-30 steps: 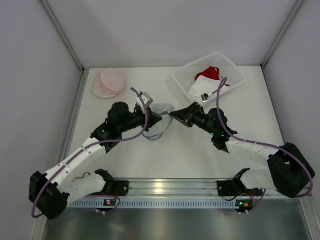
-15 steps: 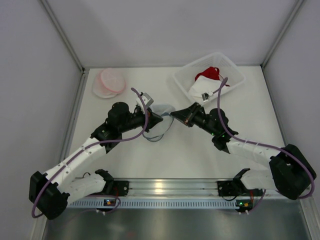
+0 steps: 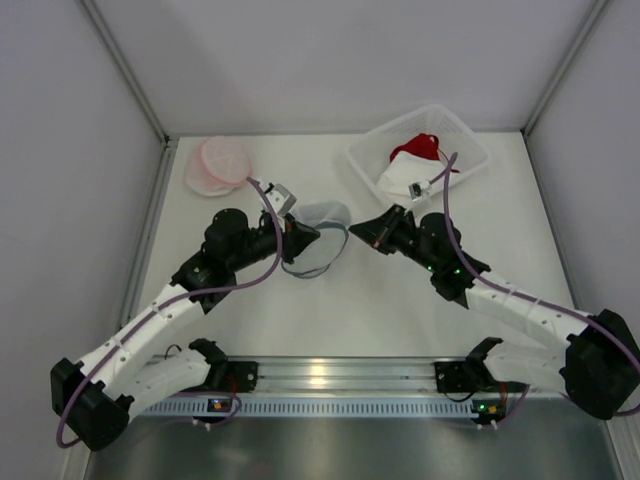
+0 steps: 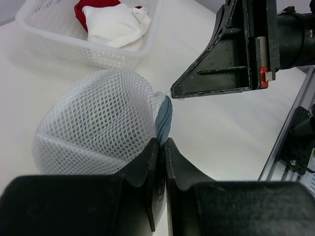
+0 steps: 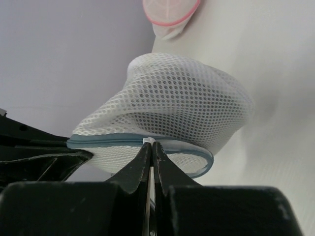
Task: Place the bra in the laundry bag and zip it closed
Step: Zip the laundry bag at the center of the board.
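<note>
Because a zip runs freely only along a taut edge, the work is shared between both arms over the middle of the table (image 3: 380,310). At the far right, a basket (image 3: 462,130) holding red and white garments stands apart from both arms. At the far left, a pink-rimmed round item (image 3: 218,165) lies untouched. The laundry bag (image 4: 93,123), a domed white mesh pouch, is held between the two grippers, left of the basket and well apart from it. Whether the bra is inside cannot be told through the mesh. The left gripper (image 4: 163,143) is pressed together on the bag's edge at the grey-blue zipper tape (image 5: 123,139), so that the bag is anchored against the pull. The right gripper (image 5: 150,147), facing it from the right, is pinched shut on the small white zipper pull (image 5: 149,141), its fingertips meeting at the tape. Beyond the pull the tape is seen to gape in a loop, so the closing step is judged under way and unfinished.
</note>
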